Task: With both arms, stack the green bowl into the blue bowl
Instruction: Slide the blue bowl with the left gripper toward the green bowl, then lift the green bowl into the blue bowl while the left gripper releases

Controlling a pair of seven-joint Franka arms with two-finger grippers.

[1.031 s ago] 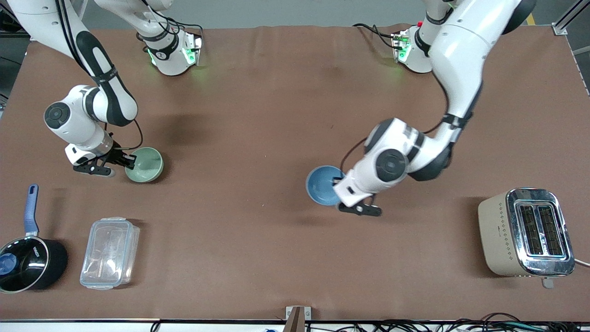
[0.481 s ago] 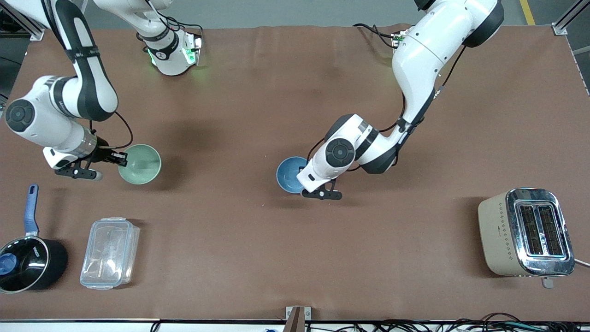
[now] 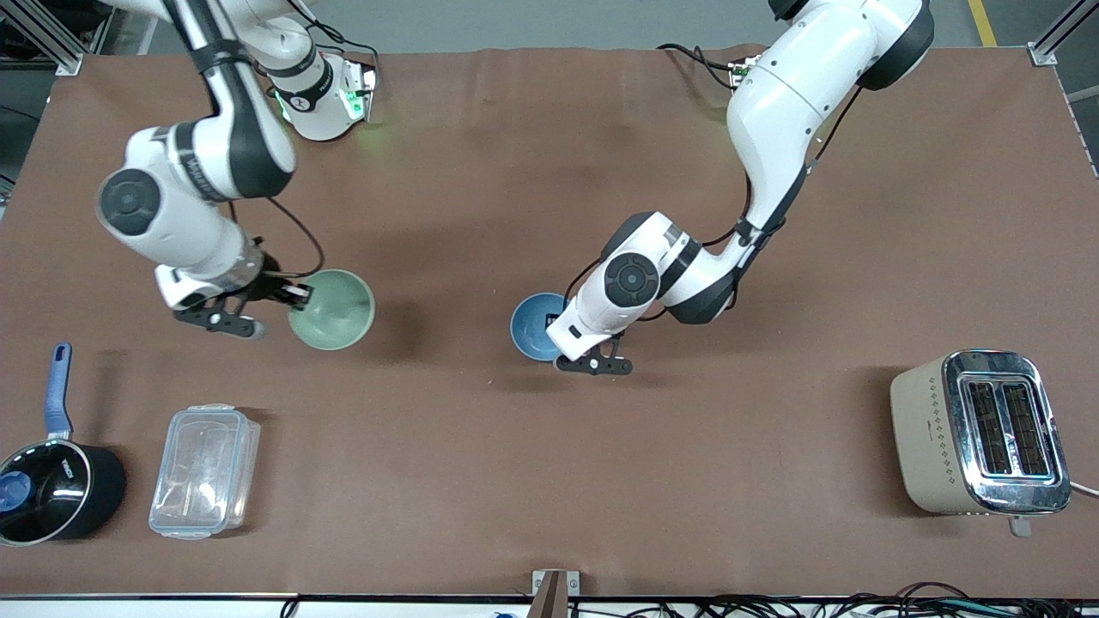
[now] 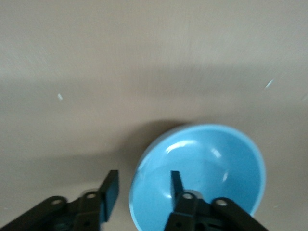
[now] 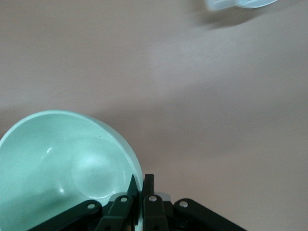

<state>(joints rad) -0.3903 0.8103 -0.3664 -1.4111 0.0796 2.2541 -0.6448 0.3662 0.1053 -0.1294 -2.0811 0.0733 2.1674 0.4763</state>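
Along the table edge nearest the front cam: black saucepan (image 3: 53,491) w/ blue handle at the corner on the right arm's end, clear plastic container (image 3: 204,470) just beside it, beige/chrome toaster (image 3: 979,433) near the corner on the left arm's end. All 3 sit on the brown tabletop (image 3: 532,481), well apart from both bowls.

Mid-table, roughly halfway between near and base edges:
- blue bowl (image 3: 532,325) near table center, upright. Left gripper (image 3: 560,333) straddles its rim: in left wrist view 1 finger sits inside the bowl (image 4: 199,175), the other outside, w/ a visible gap between outer finger and wall. Jaws spread, not pinching the rim. Left gripper (image 4: 143,187) is at the bowl's side toward the left arm's end. Bowl is resting on the table.
- green bowl (image 3: 332,309) toward the right arm's end of the table, tilted, its shadow offset on the cloth, so it's lifted. Right gripper (image 3: 296,296) has its rim; right wrist view shows the right gripper (image 5: 139,185) jaws narrow, clamped on the bowl (image 5: 62,168) wall.

The 2 bowls are well apart, not stacked yet.

Base edge: both arm bases w/ green status lights, cables beside them.
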